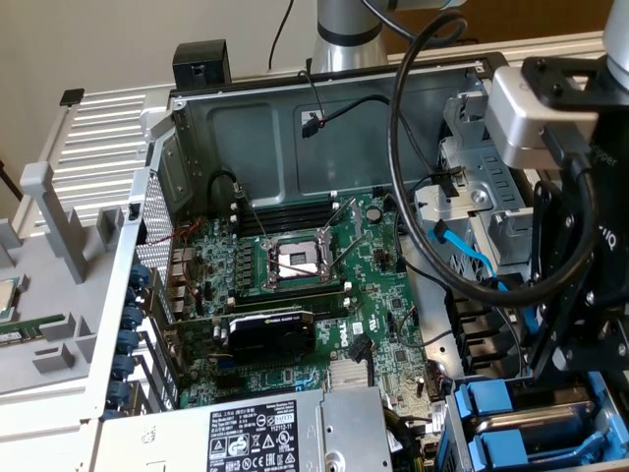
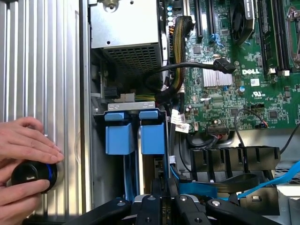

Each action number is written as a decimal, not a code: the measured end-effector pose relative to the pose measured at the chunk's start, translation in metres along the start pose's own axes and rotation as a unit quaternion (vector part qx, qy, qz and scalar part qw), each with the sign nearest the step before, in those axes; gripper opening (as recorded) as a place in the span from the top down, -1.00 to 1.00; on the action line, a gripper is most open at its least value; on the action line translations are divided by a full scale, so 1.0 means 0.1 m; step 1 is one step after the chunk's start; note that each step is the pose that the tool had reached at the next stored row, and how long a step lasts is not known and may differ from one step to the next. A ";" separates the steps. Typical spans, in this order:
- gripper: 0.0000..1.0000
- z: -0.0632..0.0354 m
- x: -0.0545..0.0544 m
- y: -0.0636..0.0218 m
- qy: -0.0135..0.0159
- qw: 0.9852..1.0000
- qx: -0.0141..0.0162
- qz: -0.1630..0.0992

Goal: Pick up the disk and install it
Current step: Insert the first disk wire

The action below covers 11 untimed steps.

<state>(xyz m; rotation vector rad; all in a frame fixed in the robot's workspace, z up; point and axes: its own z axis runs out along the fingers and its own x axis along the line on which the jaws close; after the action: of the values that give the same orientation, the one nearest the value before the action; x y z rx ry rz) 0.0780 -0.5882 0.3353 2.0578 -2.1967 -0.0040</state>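
Pincer point(image 2: 164, 190) clenched narrow on the edge of the disk point(image 2: 152, 136), which stands straight below its tips in the drive bay point(image 2: 108, 107), second blue-railed drive point(image 2: 119, 136) just beside, person's hand point(image 2: 23, 150) on black knob point(image 2: 32, 174) off to pincer's side

One claw point(image 2: 162, 187). Just ahead of it stand two blue drive carriers point(image 2: 119, 133), side by side. Farther out from the claw are one green motherboard point(image 2: 225, 61), one black graphics card point(image 1: 270, 334), one grey power-supply box point(image 2: 124, 33) and one bright blue cable point(image 2: 276, 180). Off to the claw's side are one hand point(image 2: 23, 140), one black knob point(image 2: 33, 173) and one ribbed metal panel point(image 2: 42, 61).
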 end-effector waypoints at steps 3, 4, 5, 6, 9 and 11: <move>0.66 0.003 0.00 0.000 0.000 1.000 0.000 0.000; 0.66 0.003 0.00 0.000 0.000 1.000 0.000 0.000; 0.66 0.004 0.00 0.000 0.000 1.000 0.000 0.000; 0.66 0.005 0.00 0.000 0.000 1.000 0.000 0.000; 0.66 0.004 0.00 0.000 0.000 1.000 0.000 0.000; 0.66 0.005 0.00 -0.001 0.000 1.000 0.000 0.000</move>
<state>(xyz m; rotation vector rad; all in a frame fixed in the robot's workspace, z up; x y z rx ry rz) 0.0780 -0.5881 0.3348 2.0579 -2.1966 -0.0041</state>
